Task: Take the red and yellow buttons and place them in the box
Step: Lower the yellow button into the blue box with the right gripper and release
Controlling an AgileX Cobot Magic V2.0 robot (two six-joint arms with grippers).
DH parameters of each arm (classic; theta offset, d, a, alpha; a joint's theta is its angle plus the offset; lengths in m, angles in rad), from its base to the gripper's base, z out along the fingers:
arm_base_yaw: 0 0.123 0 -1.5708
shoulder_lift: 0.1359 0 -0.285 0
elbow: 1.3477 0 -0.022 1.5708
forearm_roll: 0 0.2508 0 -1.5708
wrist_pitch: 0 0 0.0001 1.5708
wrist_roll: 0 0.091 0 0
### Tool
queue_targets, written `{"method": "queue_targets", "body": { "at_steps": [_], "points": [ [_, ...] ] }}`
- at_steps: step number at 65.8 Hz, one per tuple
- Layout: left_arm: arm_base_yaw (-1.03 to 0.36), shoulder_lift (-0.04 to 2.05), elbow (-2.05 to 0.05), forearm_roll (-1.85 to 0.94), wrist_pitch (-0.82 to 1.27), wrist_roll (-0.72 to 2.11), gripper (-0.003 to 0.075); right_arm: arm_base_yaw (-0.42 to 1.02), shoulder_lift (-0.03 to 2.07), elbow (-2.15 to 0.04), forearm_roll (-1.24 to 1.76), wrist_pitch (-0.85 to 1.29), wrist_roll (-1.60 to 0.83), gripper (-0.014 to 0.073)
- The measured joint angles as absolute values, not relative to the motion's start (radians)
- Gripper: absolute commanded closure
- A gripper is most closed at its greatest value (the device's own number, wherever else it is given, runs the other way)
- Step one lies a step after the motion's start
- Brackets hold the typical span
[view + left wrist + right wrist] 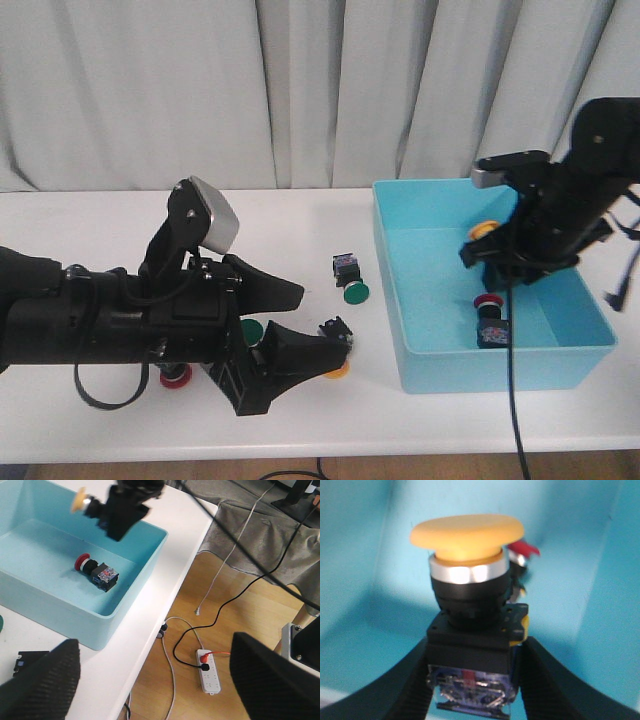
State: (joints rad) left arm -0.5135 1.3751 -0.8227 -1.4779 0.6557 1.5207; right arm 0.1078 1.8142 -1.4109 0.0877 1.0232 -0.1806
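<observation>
Buttons are spread out here, some on the white table (300,215) and some in the big blue box (440,350) at the right side of the front pic. Right gripper (500,255) hangs over the inside of the box, and its fingers are closed tight on a yellow button (467,595); the wrist pic shows the black body pinched between the 2 dark fingers w/ the yellow cap pointing away from them. In the front pic that cap peeks out just left of the gripper, near the middle right of the frame. One red button (490,320) already lies on its side on the box floor, low and right in the front pic, right under the gripper but not touching it. In the left wrist pic the same red button sits in the upper left part of the frame, inside the box. Left gripper (300,325) is high over the table in the lower middle of the front pic, fingers spread wide apart w/ nothing held. Another yellow button (338,358) lies on the table right by its lower finger tip. A second red button (176,375) peeks out under the left arm at the lower left. A green button (350,282) lies on the table in the middle of the frame, between the left gripper and the box, and another green cap (252,331) shows by the arm.
</observation>
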Motion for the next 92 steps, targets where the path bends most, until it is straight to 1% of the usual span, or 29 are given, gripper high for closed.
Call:
{"method": "queue_targets", "body": {
  "at_steps": [14,31,39,45,52,57,74,84,92],
  "points": [
    [-0.513,1.375,-0.823,-1.478,0.660,1.521,0.0134,0.108,2.043,-1.606,0.111,1.012,-0.178,0.0349],
    [-0.513,1.375,-0.823,-1.478,0.661,1.521,0.0134,0.108,2.230,-1.737,0.146,0.994,-0.178,0.0345],
    [-0.513,1.375,-0.823,-1.478,0.661,1.521,0.0134,0.108,2.276,-1.771,0.155,0.979,-0.183,0.0303],
    [-0.513,1.375,-0.823,-1.478,0.661,1.521,0.0134,0.108,2.295,-1.781,0.157,0.978,-0.191,0.0245],
    [-0.513,1.375,-0.823,-1.478,0.661,1.521,0.0134,0.108,2.298,-1.781,0.157,0.978,-0.197,0.0172],
    [-0.513,1.375,-0.823,-1.478,0.661,1.521,0.0134,0.108,2.298,-1.786,0.158,0.978,-0.198,0.0146],
    [-0.513,1.375,-0.823,-1.478,0.661,1.521,0.0134,0.108,2.253,-1.786,0.172,1.011,-0.201,0.0148],
    [-0.513,1.375,-0.823,-1.477,0.661,1.521,0.0134,0.116,2.121,-1.761,0.193,1.047,-0.201,0.0165],
    [-0.513,1.375,-0.823,-1.477,0.661,1.521,0.0134,0.157,1.940,-1.626,0.194,0.984,-0.197,0.0193]
  ]
}}
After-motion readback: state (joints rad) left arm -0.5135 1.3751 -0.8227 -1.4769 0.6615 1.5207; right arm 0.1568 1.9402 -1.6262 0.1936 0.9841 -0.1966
